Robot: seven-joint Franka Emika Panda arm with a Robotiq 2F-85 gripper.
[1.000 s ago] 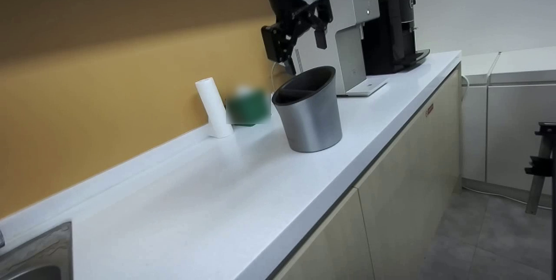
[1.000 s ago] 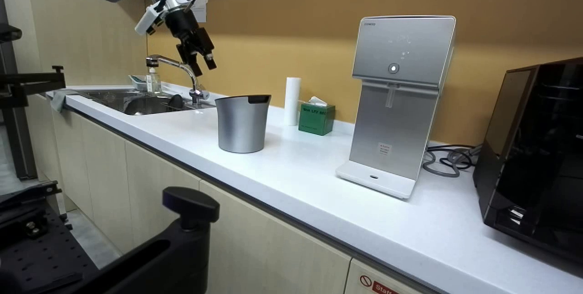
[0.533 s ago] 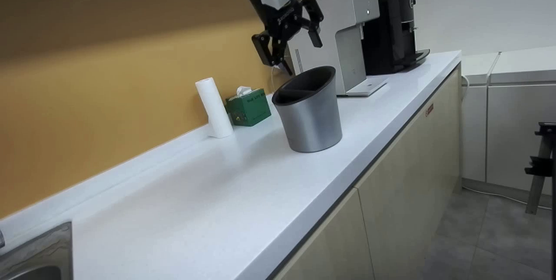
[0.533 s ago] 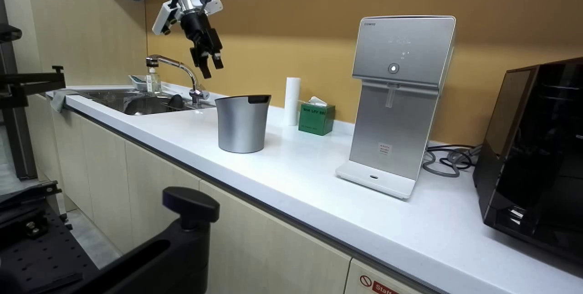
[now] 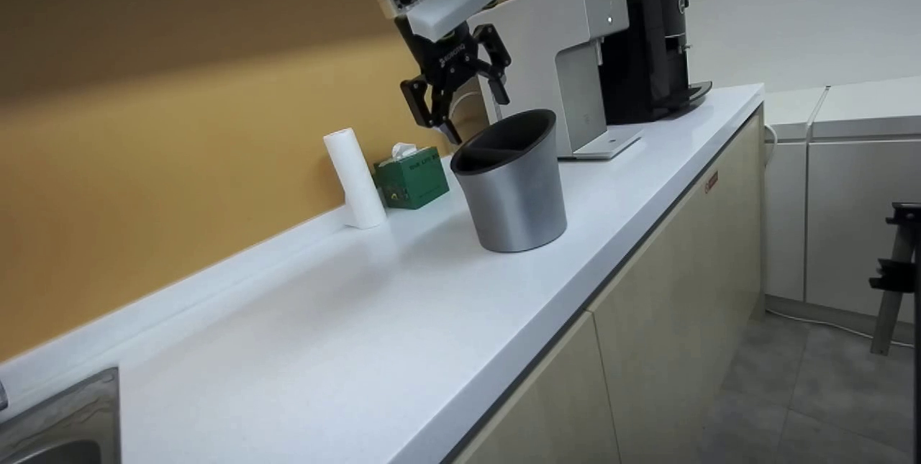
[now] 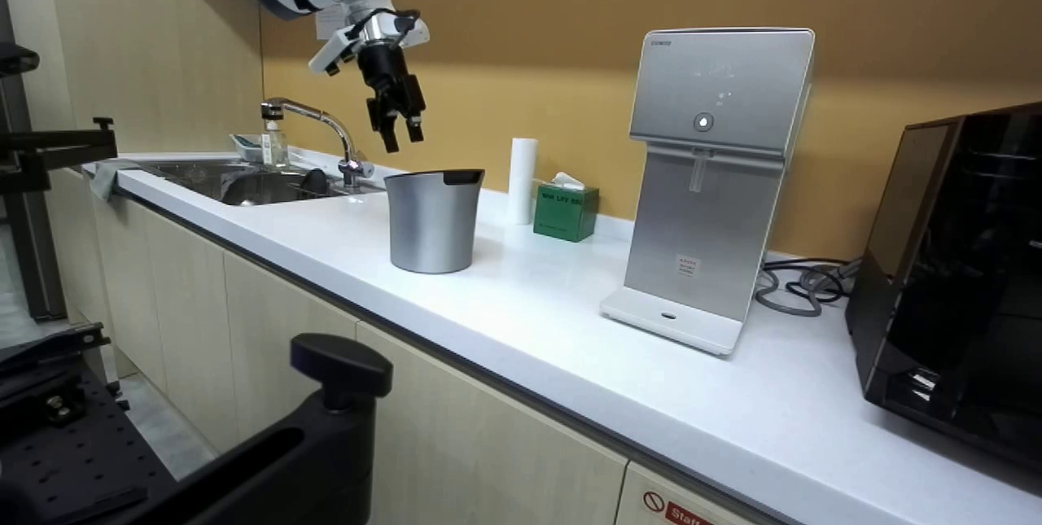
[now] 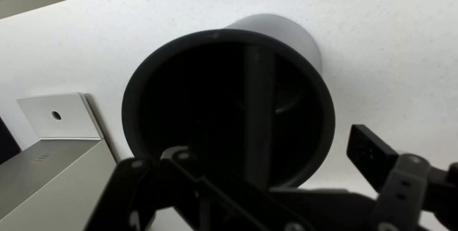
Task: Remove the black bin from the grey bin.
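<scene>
The round matte black plastic bin (image 5: pixel 505 142) was seated inside the round grey metallic-looking bin (image 5: pixel 516 211), which stood upright on the white desk (image 5: pixel 324 349). In both exterior views, the black gripper (image 5: pixel 478 118) was positioned above the slanted rim, its jaws apart and clear of both bins. A green rectangular tissue box (image 6: pixel 565 213) stood just beside a white cylindrical roll (image 6: pixel 523 181).

In both exterior views I see a mustard-yellow wall (image 5: pixel 180 198) behind a long white counter (image 5: pixel 324 349), with pale wood doors (image 5: pixel 669 284) beneath. The wall's upper part lies in shadow (image 5: pixel 180 25). Past the counter's far end I have a pale grey wall (image 5: pixel 777 25), white cabinets (image 5: pixel 878 183) and grey floor tiles (image 5: pixel 806 392). A tall wood-coloured panel (image 6: pixel 155 61) meets the yellow wall.
</scene>
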